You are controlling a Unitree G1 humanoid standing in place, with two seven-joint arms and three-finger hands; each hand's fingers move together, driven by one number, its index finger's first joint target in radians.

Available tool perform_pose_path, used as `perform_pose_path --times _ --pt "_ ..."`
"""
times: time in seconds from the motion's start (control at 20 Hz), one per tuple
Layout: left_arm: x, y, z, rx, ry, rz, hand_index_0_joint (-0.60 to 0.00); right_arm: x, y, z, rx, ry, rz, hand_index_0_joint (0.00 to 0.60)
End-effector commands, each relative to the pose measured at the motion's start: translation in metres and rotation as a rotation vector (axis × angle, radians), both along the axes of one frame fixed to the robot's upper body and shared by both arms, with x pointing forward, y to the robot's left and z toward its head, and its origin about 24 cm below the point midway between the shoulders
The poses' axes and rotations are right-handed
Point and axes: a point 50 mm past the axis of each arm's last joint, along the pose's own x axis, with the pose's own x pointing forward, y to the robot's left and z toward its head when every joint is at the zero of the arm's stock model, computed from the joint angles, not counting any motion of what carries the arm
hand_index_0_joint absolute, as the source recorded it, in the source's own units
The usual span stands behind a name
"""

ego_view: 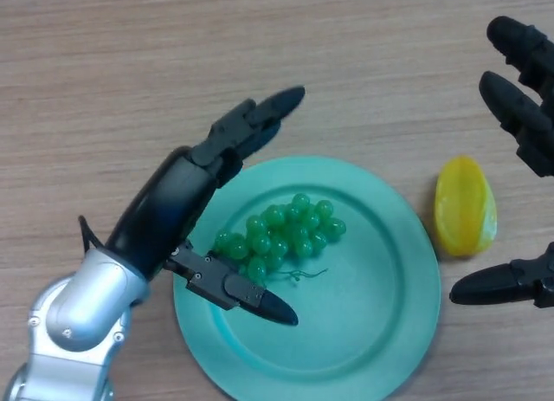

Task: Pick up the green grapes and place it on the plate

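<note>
You find the green grapes lying on the plate, placement apparently done. Your left hand hovers over the rim, fingers spread and released, grasping nothing. Your right hand idles, fingers relaxed, near the yellow fruit.

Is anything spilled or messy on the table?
Nothing stands out. The green grapes lie whole on the plate, with the open left hand above them. The yellow fruit sits on the table beside the plate, near the open right hand.
</note>
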Motion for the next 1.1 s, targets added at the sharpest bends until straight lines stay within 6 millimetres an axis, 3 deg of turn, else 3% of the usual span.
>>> perform_pose_path --times 0.05,0.4,0.6,0.9,1.1 --pt "-0.008 0.019 0.041 -0.131 -0.197 0.068 0.0 -0.01 0.0 0.026 -0.037 -0.211 -0.019 0.0" --pt "-0.014 0.08 0.073 -0.25 -0.274 0.259 0.0 -0.001 0.0 0.029 -0.027 -0.295 -0.069 0.0" --pt "-0.026 0.092 0.071 -0.244 -0.235 0.271 0.0 -0.001 -0.001 0.026 0.015 -0.292 -0.083 0.0" --pt "-0.033 0.083 0.076 -0.232 -0.26 0.291 0.0 0.0 0.001 0.033 0.067 -0.306 -0.082 0.0" --pt "-0.034 0.079 0.086 -0.255 -0.26 0.288 0.0 -0.007 0.0 0.025 0.054 -0.257 -0.044 0.0"
